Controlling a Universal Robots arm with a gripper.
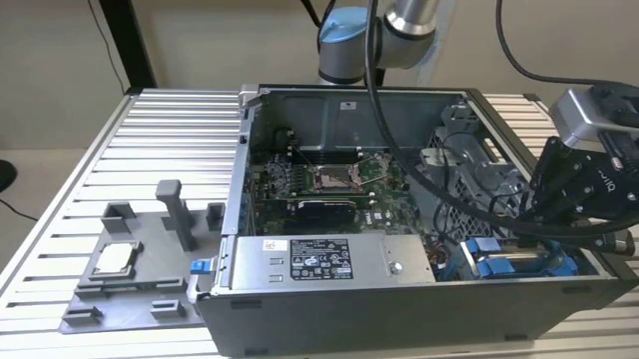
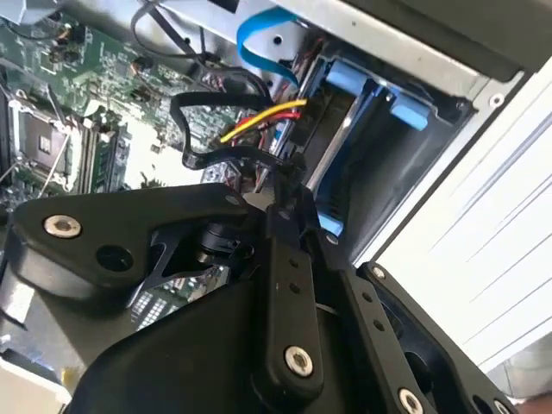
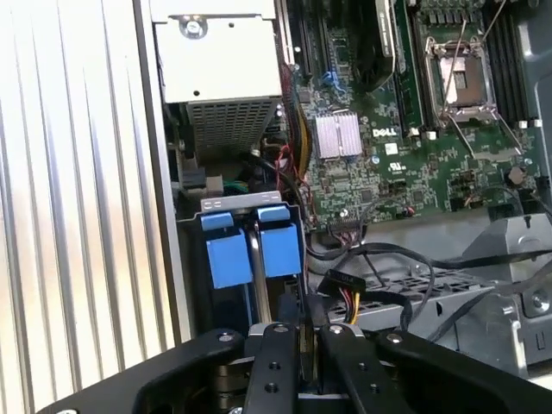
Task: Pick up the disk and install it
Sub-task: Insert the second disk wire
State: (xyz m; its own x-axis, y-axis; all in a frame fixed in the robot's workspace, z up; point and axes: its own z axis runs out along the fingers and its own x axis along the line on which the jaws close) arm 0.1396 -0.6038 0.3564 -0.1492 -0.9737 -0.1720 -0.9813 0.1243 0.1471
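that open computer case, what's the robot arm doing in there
The arm's black gripper is over the corner of the open grey computer case where the bright blue plastic carrier frames sit in the drive bay. Its fingers look nearly closed, and nothing visible is between them. The green motherboard lies exposed alongside.

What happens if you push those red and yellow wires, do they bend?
Probably floppy: the red and yellow wires already curve loosely in the second wrist view. Likely light for their length too, since they look thin.
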